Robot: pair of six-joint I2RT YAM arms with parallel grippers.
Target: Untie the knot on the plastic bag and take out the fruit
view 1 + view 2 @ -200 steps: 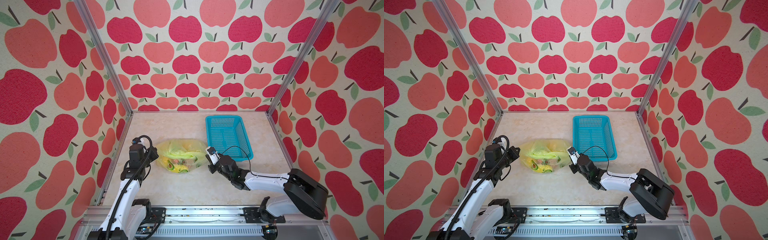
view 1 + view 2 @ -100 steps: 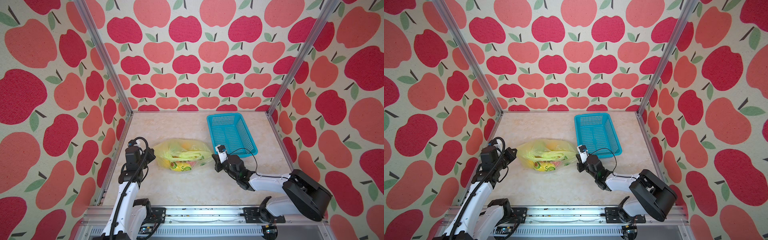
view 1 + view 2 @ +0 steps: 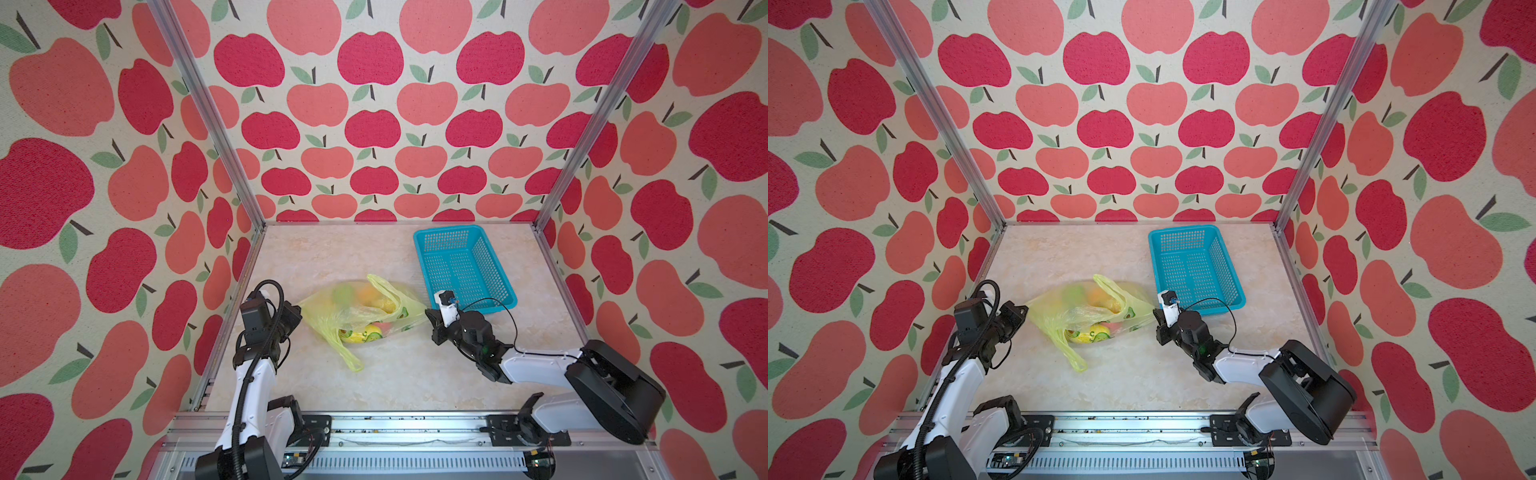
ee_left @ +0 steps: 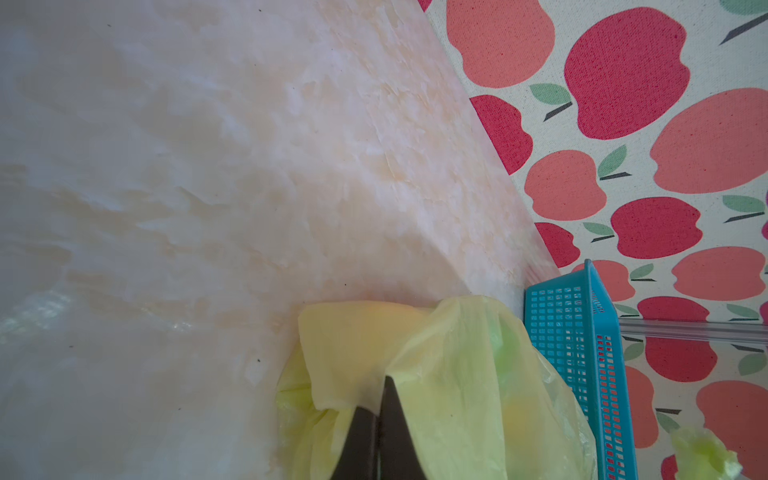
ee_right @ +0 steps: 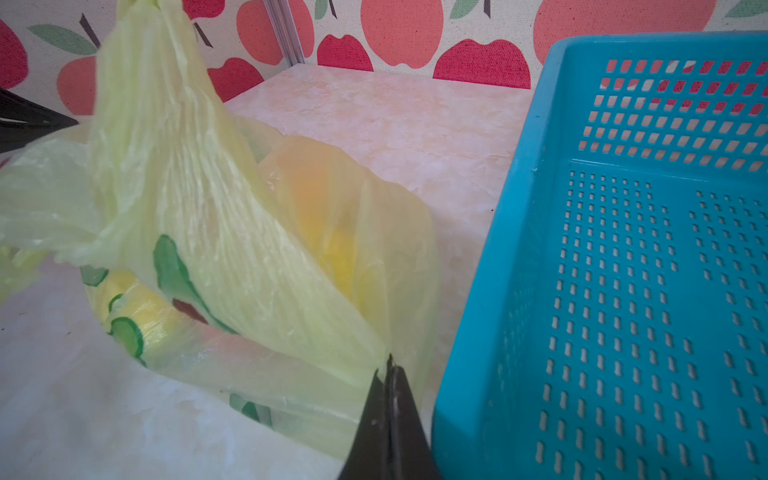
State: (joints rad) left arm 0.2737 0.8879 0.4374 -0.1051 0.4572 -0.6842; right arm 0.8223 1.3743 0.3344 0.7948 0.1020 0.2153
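Left gripper (image 4: 377,401), black jaws pressed together, pinches the thin translucent pale-yellow plastic bag (image 3: 328,309) at its 9 o'clock edge; right gripper (image 5: 388,374) likewise at 3 o'clock. Small yellow, orange and green toy fruit (image 3: 368,332) lies inside, mid-table. Handles (image 3: 351,360) look untied; next, one gripper should release and reach in

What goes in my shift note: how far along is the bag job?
Done: no knot shows; the bag's handles lie loose. In hand: left gripper and right gripper each pinch a bag edge, shut. Left: fruit sits inside; basket holds nothing.
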